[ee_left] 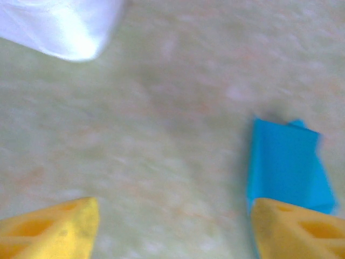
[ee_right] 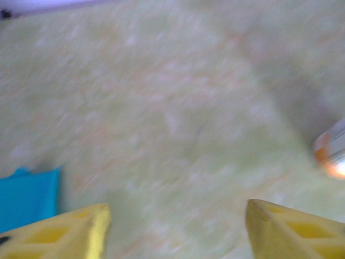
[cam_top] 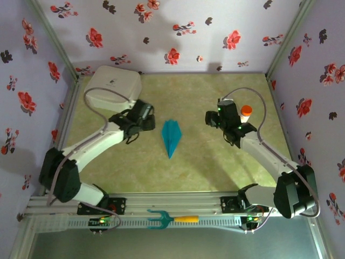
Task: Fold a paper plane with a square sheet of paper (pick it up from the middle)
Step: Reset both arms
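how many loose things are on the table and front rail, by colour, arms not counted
teal: 2, paper plane and yellow-handled fork
white: 1, box
orange and white: 1, small container
total: 4

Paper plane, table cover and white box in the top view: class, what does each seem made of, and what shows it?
Paper plane: thin teal paper, matte; sharp creases, pointed tip.
Table cover: mottled yellow-green, dull; perhaps vinyl or cloth, hard to tell.
White box: probably smooth plastic; rounded corners, soft sheen.
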{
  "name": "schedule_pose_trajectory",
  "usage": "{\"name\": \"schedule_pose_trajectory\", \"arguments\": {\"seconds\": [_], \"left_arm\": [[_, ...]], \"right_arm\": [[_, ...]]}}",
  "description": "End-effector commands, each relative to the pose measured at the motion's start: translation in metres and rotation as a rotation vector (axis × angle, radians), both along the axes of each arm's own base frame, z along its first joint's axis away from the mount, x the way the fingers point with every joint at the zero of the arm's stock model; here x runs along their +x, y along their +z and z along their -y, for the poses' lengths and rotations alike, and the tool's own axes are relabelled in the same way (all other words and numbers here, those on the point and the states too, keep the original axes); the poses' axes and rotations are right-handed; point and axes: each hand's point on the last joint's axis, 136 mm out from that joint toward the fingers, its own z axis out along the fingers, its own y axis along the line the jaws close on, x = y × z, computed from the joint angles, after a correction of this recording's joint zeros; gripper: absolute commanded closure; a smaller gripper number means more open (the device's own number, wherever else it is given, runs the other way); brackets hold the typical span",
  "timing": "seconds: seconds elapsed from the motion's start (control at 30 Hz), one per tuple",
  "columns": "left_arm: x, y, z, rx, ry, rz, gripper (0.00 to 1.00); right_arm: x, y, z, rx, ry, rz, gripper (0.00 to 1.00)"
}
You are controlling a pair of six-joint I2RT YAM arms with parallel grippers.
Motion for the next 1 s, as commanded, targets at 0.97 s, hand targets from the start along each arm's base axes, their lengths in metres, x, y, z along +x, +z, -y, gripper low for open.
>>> {"name": "schedule_pose_trajectory", "arguments": {"seconds": [0.97], "left_arm": [[0.041,-0.043,-0.175,0.249,0.057,0.425,0.0]], "right_arm": [[0.03,-0.071,0.125,-0.157,-0.232,0.323,0.11]]}}
